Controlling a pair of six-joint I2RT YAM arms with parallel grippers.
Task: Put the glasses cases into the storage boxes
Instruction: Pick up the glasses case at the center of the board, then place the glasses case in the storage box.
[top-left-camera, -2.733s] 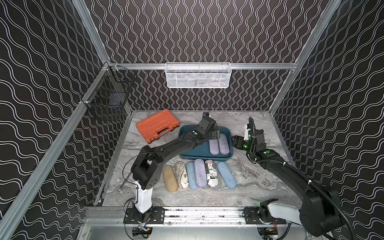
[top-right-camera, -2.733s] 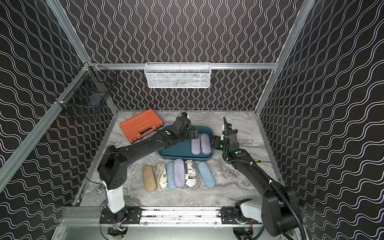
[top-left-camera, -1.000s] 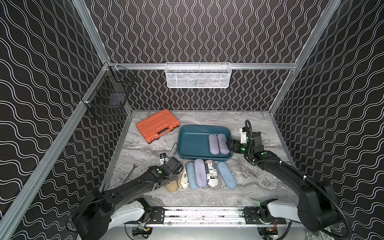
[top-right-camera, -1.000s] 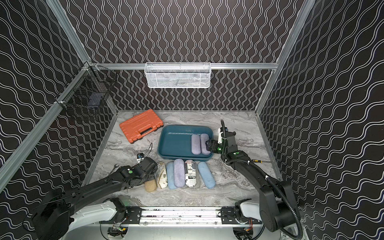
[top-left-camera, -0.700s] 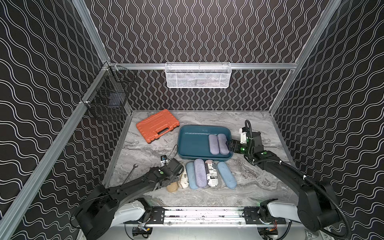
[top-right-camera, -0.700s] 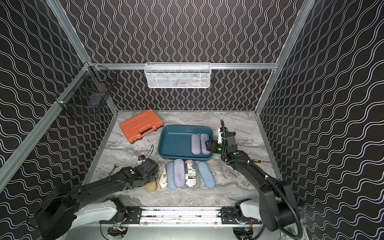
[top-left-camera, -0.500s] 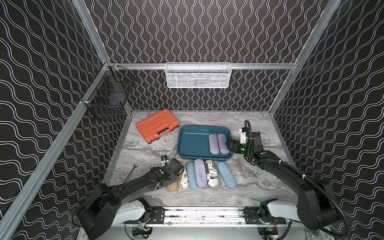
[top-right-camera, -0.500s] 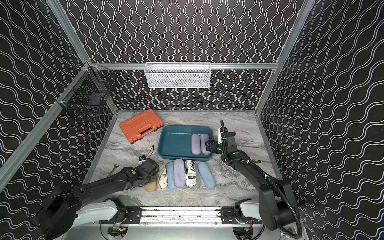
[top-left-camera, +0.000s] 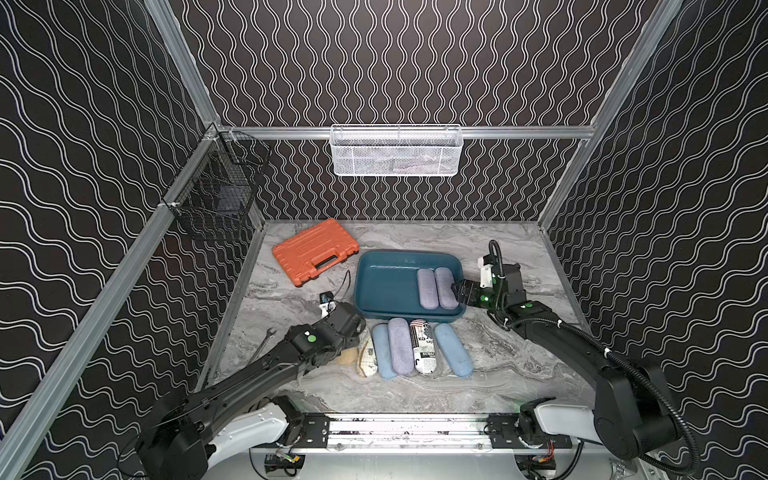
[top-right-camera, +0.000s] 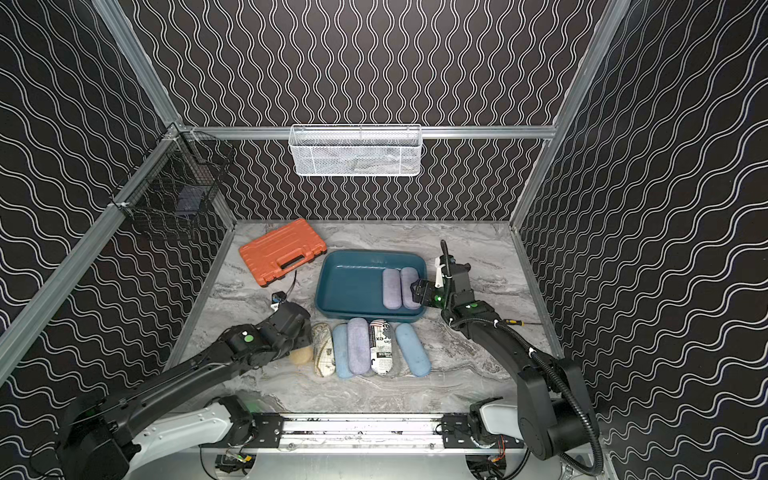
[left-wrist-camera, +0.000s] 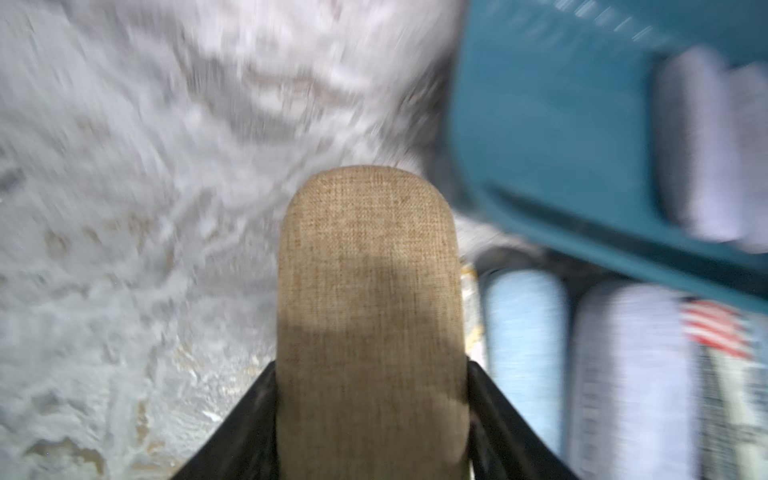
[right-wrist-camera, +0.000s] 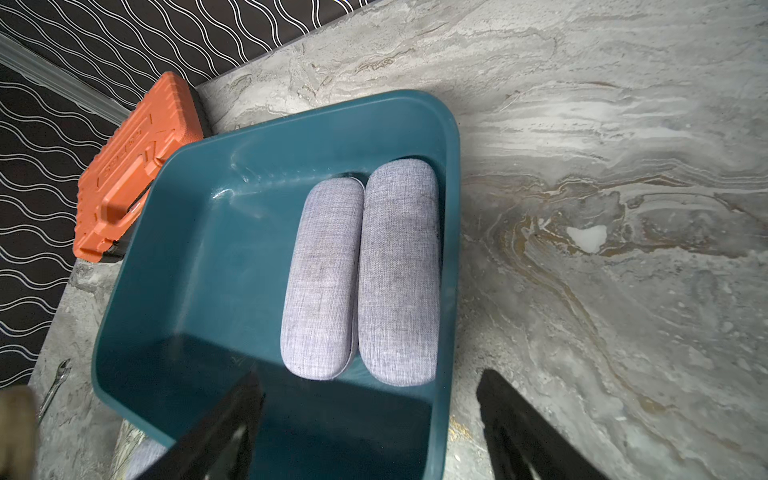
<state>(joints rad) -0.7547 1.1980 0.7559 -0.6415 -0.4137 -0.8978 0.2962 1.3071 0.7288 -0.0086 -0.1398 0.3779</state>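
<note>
The dark teal storage box (top-left-camera: 374, 286) holds two lilac-grey glasses cases (top-left-camera: 428, 289) against its right wall. In front of it lies a row of cases: map-print (top-left-camera: 367, 353), light blue (top-left-camera: 382, 351), lilac (top-left-camera: 401, 345), newspaper-print (top-left-camera: 422, 347) and light blue (top-left-camera: 453, 350). At the row's left end my left gripper (top-left-camera: 353, 332) is shut on the tan case (left-wrist-camera: 370, 316), whose near end shows below it (top-left-camera: 348, 355). My right gripper (right-wrist-camera: 370, 419) is open and holds nothing. Its jaws straddle the box's right wall (right-wrist-camera: 451, 249).
An orange tool case (top-left-camera: 315, 251) lies at the back left. A white mesh basket (top-left-camera: 397, 150) hangs on the back wall and a black wire basket (top-left-camera: 216, 199) on the left wall. A wrench (top-left-camera: 264, 340) lies by the left arm.
My left gripper has closed on the tan case at the left end of the row. The right arm has moved slightly left and down, to the box's right wall.
</note>
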